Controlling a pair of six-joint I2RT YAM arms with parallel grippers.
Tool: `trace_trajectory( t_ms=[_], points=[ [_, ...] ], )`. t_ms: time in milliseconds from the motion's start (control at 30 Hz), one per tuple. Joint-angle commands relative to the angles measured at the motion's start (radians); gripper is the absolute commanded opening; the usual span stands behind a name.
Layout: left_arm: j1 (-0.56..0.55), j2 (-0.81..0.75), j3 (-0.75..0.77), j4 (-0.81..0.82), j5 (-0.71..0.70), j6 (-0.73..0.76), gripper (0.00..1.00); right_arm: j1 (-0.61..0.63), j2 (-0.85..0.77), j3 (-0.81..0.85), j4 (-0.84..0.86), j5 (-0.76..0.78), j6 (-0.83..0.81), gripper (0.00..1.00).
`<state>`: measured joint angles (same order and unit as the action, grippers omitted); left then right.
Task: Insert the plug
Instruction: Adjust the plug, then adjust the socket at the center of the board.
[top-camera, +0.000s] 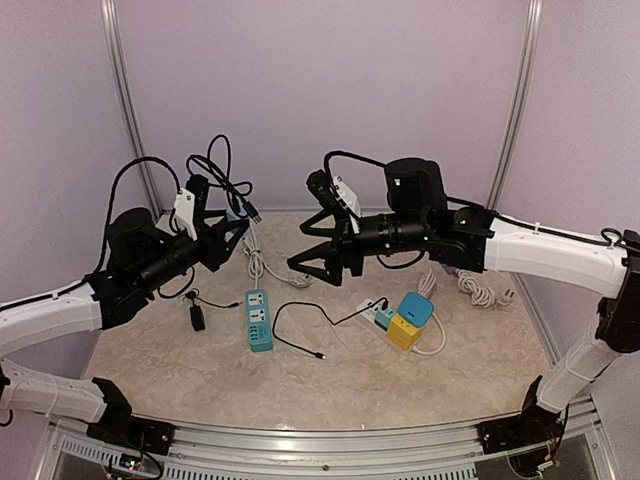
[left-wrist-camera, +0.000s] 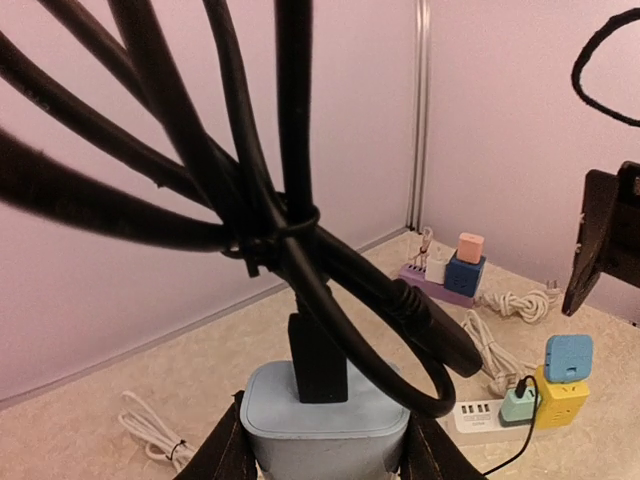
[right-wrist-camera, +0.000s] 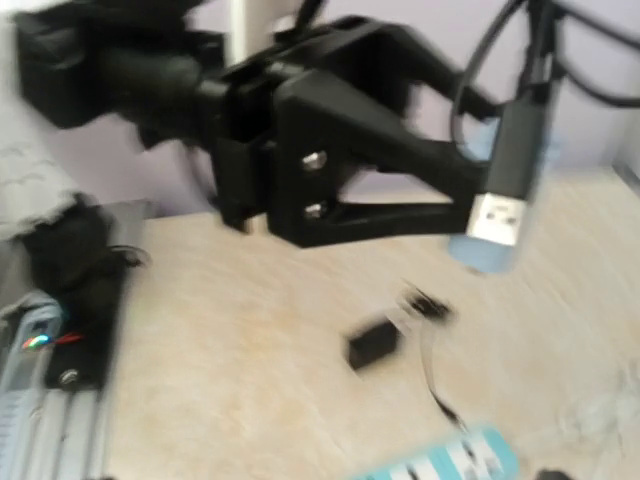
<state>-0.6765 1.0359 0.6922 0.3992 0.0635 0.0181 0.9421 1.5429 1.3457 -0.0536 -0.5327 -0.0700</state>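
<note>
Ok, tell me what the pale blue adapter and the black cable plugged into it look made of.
Pale blue adapter: probably moulded plastic; the shell is smooth and matte, with rounded edges. Black cable: seemingly a rubbery or PVC sheath; it has a faint sheen and bends in loose loops.

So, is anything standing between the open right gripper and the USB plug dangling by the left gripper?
Nothing visible does. The right gripper faces the USB plug across open air. The plug hangs free beside the left gripper, which grips the pale blue charger.
</note>
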Motion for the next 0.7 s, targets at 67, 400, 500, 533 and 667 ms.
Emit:
trace_trajectory(
  t_ms=[67, 400, 500, 533, 667],
  points=[
    [0.067, 0.052, -0.078, 0.154, -0.103, -0.068, 0.00, 0.035, 0.097, -0.057, 0.106, 0.504, 0.361, 0.79],
    [0.072, -0.121, -0.227, 0.119, -0.367, -0.170, 0.00, 0.231, 0.590, 0.348, -0.236, 0.885, 0.588, 0.87],
    [0.072, -0.189, -0.251, 0.082, -0.390, -0.184, 0.00, 0.253, 0.725, 0.475, -0.320, 0.921, 0.599, 0.88],
    [0.072, -0.201, -0.253, 0.068, -0.387, -0.187, 0.00, 0.257, 0.770, 0.519, -0.354, 0.927, 0.602, 0.88],
    [0.068, -0.243, -0.270, 0.055, -0.355, -0.196, 0.00, 0.264, 0.932, 0.716, -0.467, 0.931, 0.608, 0.89]
  ],
)
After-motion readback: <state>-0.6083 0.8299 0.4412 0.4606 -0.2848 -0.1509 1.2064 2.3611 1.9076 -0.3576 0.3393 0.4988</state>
